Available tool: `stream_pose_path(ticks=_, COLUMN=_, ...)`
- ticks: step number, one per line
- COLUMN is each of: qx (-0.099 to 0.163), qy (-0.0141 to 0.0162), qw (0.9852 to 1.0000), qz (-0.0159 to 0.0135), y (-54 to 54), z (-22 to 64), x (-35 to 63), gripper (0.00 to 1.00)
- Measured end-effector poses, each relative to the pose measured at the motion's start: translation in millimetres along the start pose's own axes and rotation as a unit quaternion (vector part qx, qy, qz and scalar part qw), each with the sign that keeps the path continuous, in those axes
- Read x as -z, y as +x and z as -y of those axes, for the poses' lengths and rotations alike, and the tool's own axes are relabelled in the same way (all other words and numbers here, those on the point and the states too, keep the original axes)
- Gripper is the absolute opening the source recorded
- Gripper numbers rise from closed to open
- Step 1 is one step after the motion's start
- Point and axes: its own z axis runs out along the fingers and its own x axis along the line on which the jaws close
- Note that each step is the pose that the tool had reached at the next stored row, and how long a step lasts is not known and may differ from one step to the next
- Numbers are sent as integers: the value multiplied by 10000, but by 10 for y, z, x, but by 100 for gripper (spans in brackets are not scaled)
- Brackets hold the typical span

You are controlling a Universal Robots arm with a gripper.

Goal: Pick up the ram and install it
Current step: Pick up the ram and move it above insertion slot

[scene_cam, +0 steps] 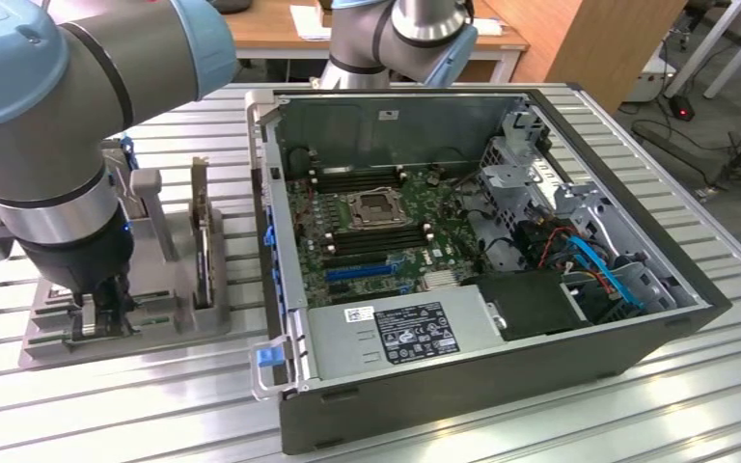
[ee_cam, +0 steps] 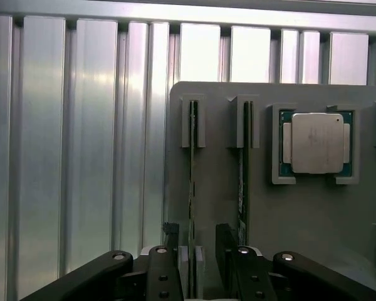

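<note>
A Universal Robots arm (scene_cam: 49,193) reaches down over a grey parts holder (scene_cam: 165,333) on a slotted aluminium table (scene_cam: 113,405). In the exterior view the holder lies at about 8 o'clock from an open computer case (scene_cam: 500,386). The arm's thick grey link, capped in blue, enters from 10 o'clock. Its last section drops vertically, so the gripper (scene_cam: 97,313) points straight down into the holder. More grey-and-blue joints stand behind the case at 12 o'clock.

In the wrist view, the gripper (ee_cam: 197,233) hangs directly above the ram (ee_cam: 192,182), a thin green stick standing on edge in a slot of the holder (ee_cam: 213,200). The two dark fingers (ee_cam: 171,241) are apart, one on each side of the stick, with a gap showing on both sides and nothing clamped. A second stick (ee_cam: 243,169) stands in the neighbouring slot, parallel and just beside the first. A square silver processor (ee_cam: 316,143) lies flat in its own recess beyond that.

In the exterior view, an upright expansion card (scene_cam: 200,241) stands in the holder between the gripper and the case. Inside the case, the green motherboard (scene_cam: 403,253) lies flat with its processor socket (scene_cam: 377,207) near the middle. The power supply (scene_cam: 397,333) sits at 6 o'clock from the socket.
</note>
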Motion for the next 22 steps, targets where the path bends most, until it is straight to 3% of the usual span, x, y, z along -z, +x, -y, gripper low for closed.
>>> stream_pose_path(ticks=6, qx=0, qy=1, qw=10000, qz=1, y=1, z=47, x=1, gripper=36)
stream_pose_path(ticks=22, qx=0, qy=0, qw=10000, qz=0, y=22, z=48, x=3, gripper=35)
